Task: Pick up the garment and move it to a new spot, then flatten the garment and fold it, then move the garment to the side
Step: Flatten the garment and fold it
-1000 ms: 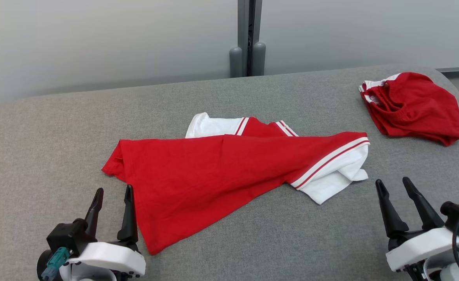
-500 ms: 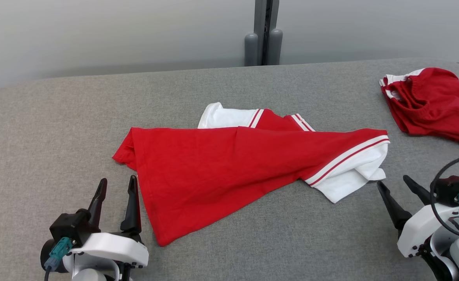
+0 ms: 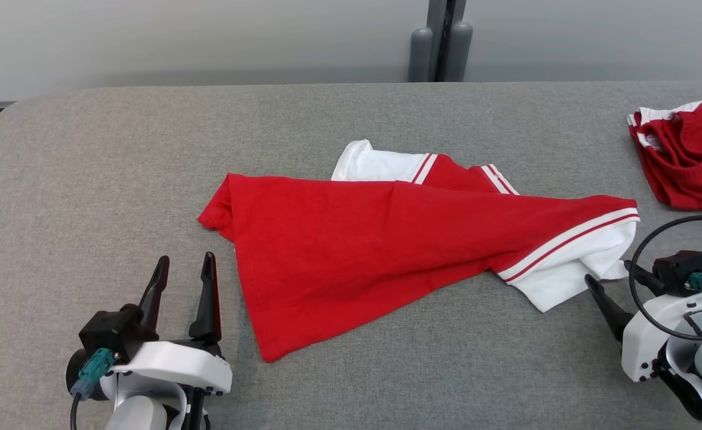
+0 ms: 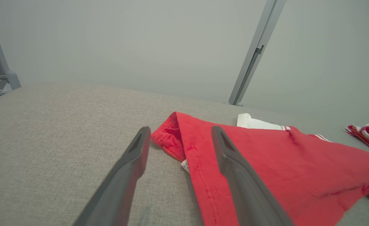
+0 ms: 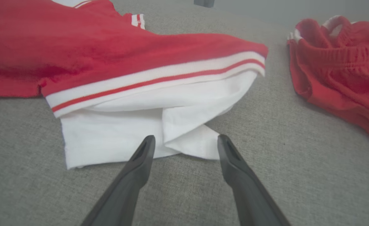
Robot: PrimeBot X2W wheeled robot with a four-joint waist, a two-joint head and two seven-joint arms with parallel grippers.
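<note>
The garment point(image 3: 374, 239) lies crumpled and partly folded over itself near the middle of the grey bench point(image 3: 88, 167). It is mostly red, with white panels and red-and-white stripes at its 12 o'clock and 4 o'clock ends.

From the head view, the left fingers point(image 3: 208, 298) stand at about 7 o'clock of the garment, spread apart and holding nothing; they point toward 12 o'clock, with the red hem just beside them at their 3 o'clock and a thin strip of bench between. In the left wrist view these fingers point(image 4: 124, 175) frame the garment's bunched red corner, which lies ahead of the tips at 12 to 1 o'clock, a small white label showing at its hem.

The right fingers point(image 3: 604, 304) sit at about 4 o'clock of the garment, also spread and empty; their tips reach the edge of the white end, though whether they touch it cannot be told. In the right wrist view the fingers point(image 5: 131, 182) straddle a folded white corner that lies just ahead at 12 o'clock, the striped band beyond it.

A second red garment point(image 3: 691, 161) lies bunched at 2 o'clock, well apart from the first; a grey post point(image 3: 440, 42) rises behind the bench at 12 o'clock.
</note>
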